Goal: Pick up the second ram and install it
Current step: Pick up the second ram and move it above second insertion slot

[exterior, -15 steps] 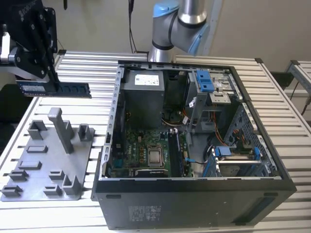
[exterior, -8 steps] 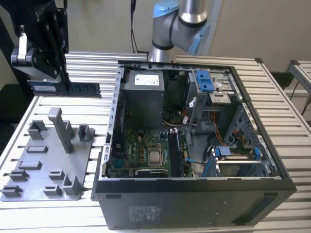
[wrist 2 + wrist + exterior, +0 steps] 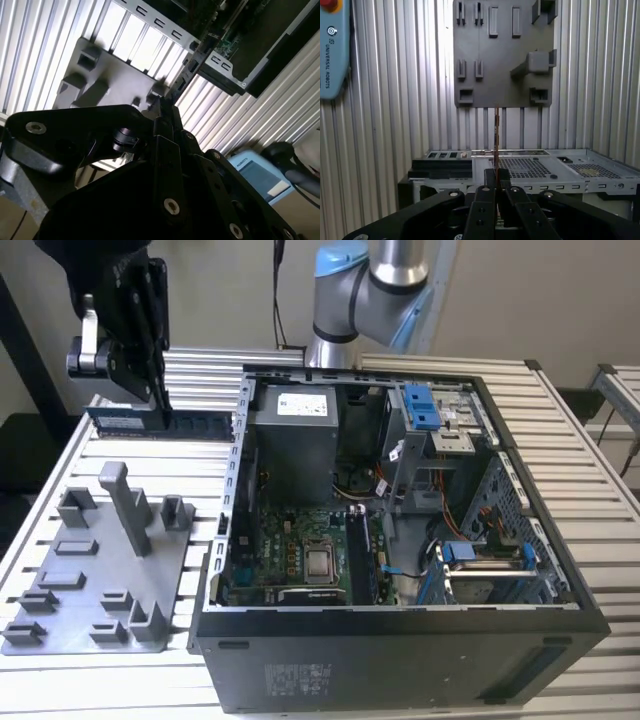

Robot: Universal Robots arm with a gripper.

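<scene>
My gripper (image 3: 158,400) hangs over the slatted table at the exterior view's upper left, shut on the second ram (image 3: 160,424). The ram is a long dark strip held level, lifted off the table beside the open computer case (image 3: 225,640). In the first wrist view the ram (image 3: 496,135) shows edge-on as a thin line rising from between the closed fingers of the gripper (image 3: 496,172). In the second wrist view the ram (image 3: 187,72) runs out from the gripper (image 3: 165,107) toward the case corner.
A grey fixture plate (image 3: 100,570) with upright posts and holders lies on the table below the gripper. The case holds the motherboard (image 3: 300,555), a power supply (image 3: 295,440) and blue drive-bay clips (image 3: 422,405). The arm's base (image 3: 370,290) stands behind. A blue pendant (image 3: 332,45) lies nearby.
</scene>
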